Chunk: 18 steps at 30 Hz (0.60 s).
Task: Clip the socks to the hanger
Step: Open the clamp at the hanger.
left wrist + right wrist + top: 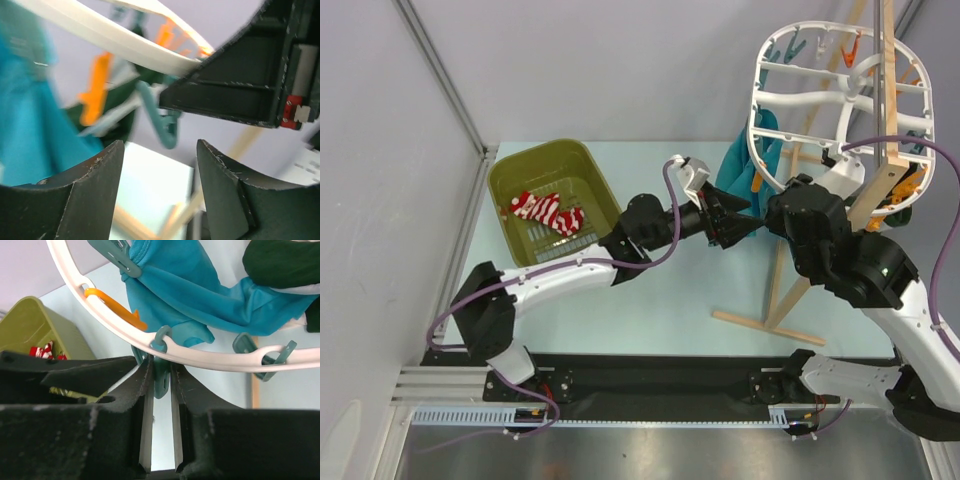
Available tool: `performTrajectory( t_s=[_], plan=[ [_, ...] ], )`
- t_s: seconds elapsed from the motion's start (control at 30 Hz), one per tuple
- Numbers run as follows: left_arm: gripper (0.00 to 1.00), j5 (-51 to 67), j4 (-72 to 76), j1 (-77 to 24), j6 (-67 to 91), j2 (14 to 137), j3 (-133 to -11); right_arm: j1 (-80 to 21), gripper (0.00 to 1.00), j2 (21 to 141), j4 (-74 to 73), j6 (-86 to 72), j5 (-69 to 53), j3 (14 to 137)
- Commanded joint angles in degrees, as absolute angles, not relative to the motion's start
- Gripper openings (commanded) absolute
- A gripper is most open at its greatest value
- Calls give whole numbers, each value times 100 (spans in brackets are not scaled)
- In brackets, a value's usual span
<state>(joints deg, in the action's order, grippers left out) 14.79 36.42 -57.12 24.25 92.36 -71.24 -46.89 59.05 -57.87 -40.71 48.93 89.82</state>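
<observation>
Two red-and-white striped socks (548,212) lie in the olive basket (535,152); they also show in the right wrist view (42,351). The white oval hanger (840,90) hangs tilted from the wooden stand. My right gripper (161,371) is shut on a teal clip (161,384) that hangs from the hanger's rim (215,360). My left gripper (160,150) is open and empty, just left of the right one (745,228). It faces the same teal clip (167,127).
Teal cloths (190,290) and a dark green cloth (285,262) hang clipped on the hanger. An orange clip (115,307) sits on the rim to the left. The wooden stand (890,100) has its base bar (760,325) on the table.
</observation>
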Motion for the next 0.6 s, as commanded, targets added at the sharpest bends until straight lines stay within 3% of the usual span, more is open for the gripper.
performTrajectory(
  t_s=[0.0,0.57],
  plan=[
    [66,2786,4122,-5678,3260,9527,-7549,-4641,0,5713,-5511,-3938,4711,8974],
    [63,3146,5422,-5449,4614,10107,-7743,-4641,0,5537,-5484,-3735,4386,8886]
  ],
)
